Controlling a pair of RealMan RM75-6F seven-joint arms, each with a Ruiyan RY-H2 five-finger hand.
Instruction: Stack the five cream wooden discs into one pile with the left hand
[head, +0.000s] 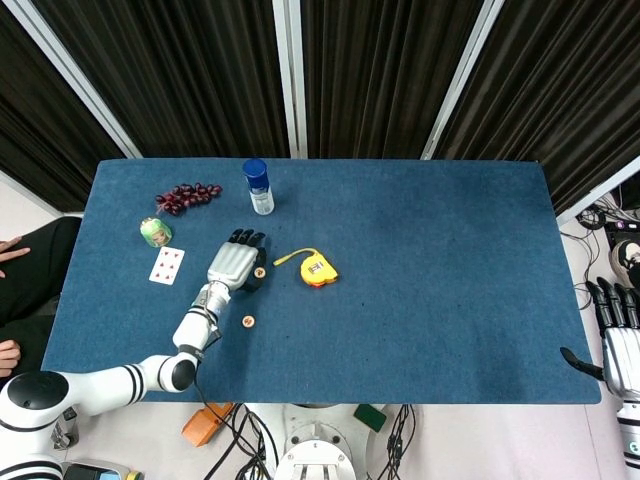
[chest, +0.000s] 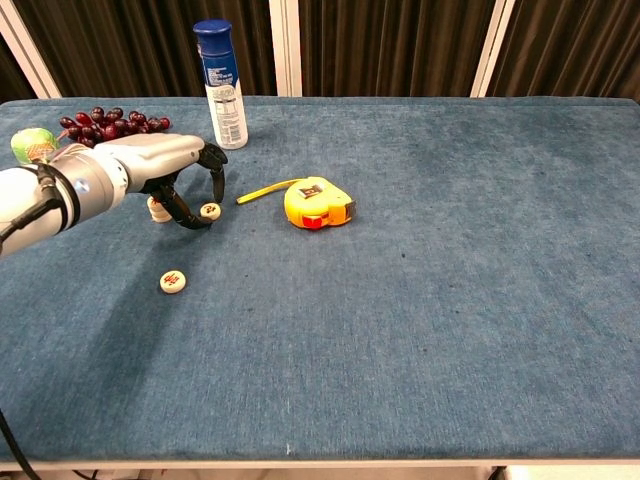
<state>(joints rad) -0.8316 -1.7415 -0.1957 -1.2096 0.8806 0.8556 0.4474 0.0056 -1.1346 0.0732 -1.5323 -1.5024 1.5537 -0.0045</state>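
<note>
One cream disc (chest: 210, 211) (head: 260, 271) lies left of the tape measure. My left hand (chest: 165, 165) (head: 232, 262) arches over it, its dark fingers (chest: 218, 160) curled down beyond the disc and the thumb tip touching the cloth just left of it; nothing is lifted. A short pile of cream discs (chest: 158, 208) stands behind the thumb, partly hidden by the hand. Another single disc (chest: 172, 281) (head: 248, 322) lies nearer the front edge. My right hand (head: 618, 340) hangs off the table's right front corner, fingers apart and holding nothing.
A yellow tape measure (chest: 317, 202) (head: 318, 269) sits right of the discs. A blue-capped bottle (chest: 220, 84) (head: 258, 186) stands behind, with grapes (chest: 110, 120) (head: 187, 196), a green ball (chest: 30, 143) (head: 155, 232) and a playing card (head: 167, 265) to the left.
</note>
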